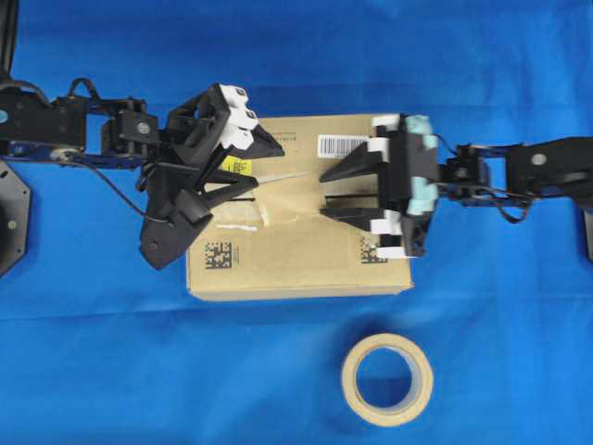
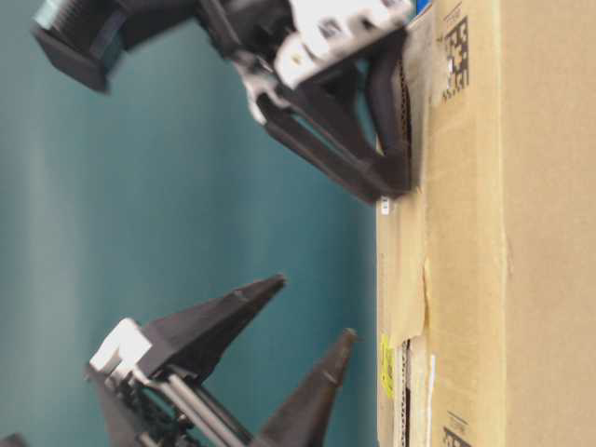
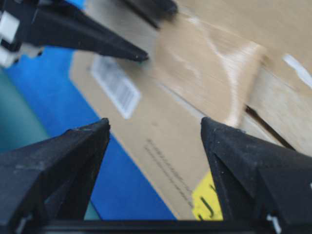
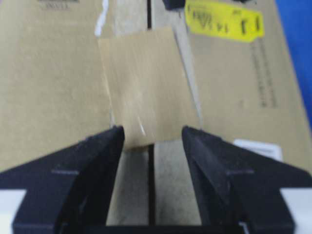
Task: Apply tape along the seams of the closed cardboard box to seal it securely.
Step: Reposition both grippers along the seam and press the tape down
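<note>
The cardboard box (image 1: 301,250) lies flat on the blue cloth, its yellow sticker (image 4: 224,22) near the left arm. A tan piece of tape (image 4: 146,87) lies across the seam (image 4: 151,180) in the middle of the lid. My right gripper (image 4: 152,131) is open. Its tips rest against the lid on either side of the seam, at the tape's near edge (image 1: 324,195). My left gripper (image 3: 156,126) is open and empty. It hovers off the lid (image 2: 317,312) over the sticker end, with the tape (image 3: 204,63) beyond its tips.
A round beige tape roll (image 1: 386,379) lies on the cloth in front of the box. A white barcode label (image 1: 341,144) and two black square codes (image 1: 218,255) mark the lid. Pale torn old tape borders the seam.
</note>
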